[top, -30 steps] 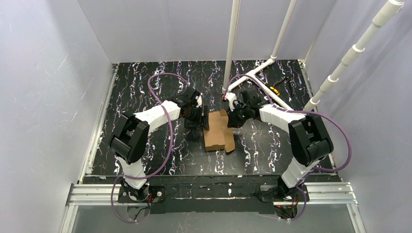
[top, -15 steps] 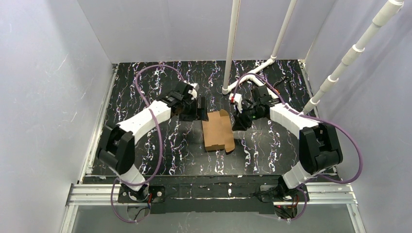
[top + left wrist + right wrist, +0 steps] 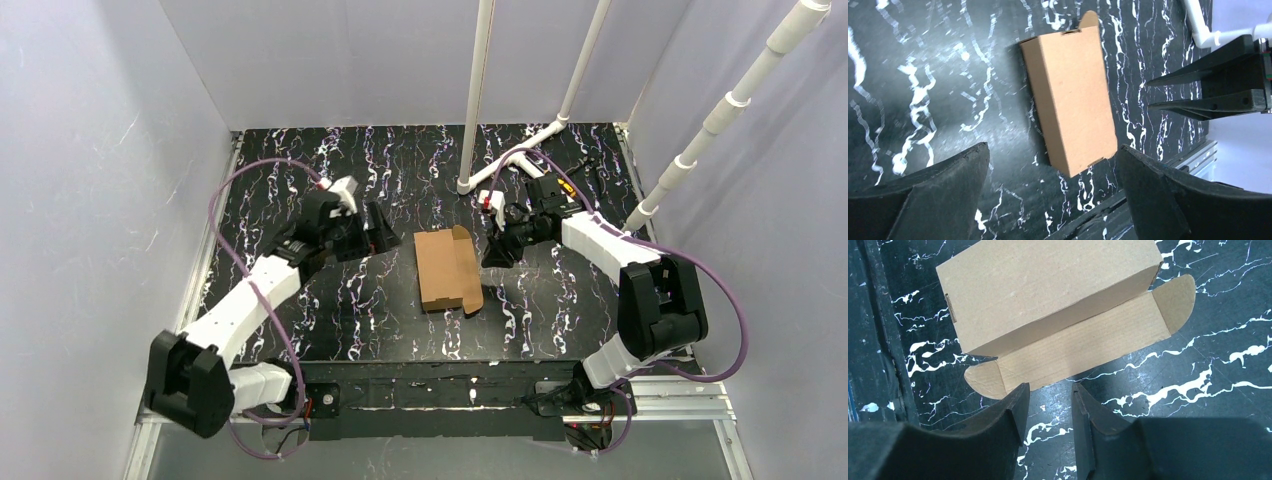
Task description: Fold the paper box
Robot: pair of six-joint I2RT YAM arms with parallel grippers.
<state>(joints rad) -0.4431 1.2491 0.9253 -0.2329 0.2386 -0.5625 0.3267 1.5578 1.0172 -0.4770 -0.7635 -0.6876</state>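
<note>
Two arms reach in over the black, white-veined table [image 3: 300,170], one from each side. On the left, the left gripper [image 3: 378,231] hangs well apart from the cardboard, its jaws spread wide with nothing between them; its wrist view looks straight through the gap at the box. Between the two grippers, near the middle of the table, lies the paper box [image 3: 445,270]. It is plain brown and closed into a flat rectangular block, with its long side running from far to near, and it rests flat on the surface. Along its right side one long flap [image 3: 1083,347] lies unfolded on the table, with a rounded tab at each end. Just right of that flap, by the box's far end, the right gripper [image 3: 497,250] points its fingers at the cardboard. Its jaws stand a little apart, leaving a narrow gap, and grip nothing. The fingertips do not touch the flap's edge. Further right and behind, white pipes [image 3: 520,160] stand on the table.
</note>
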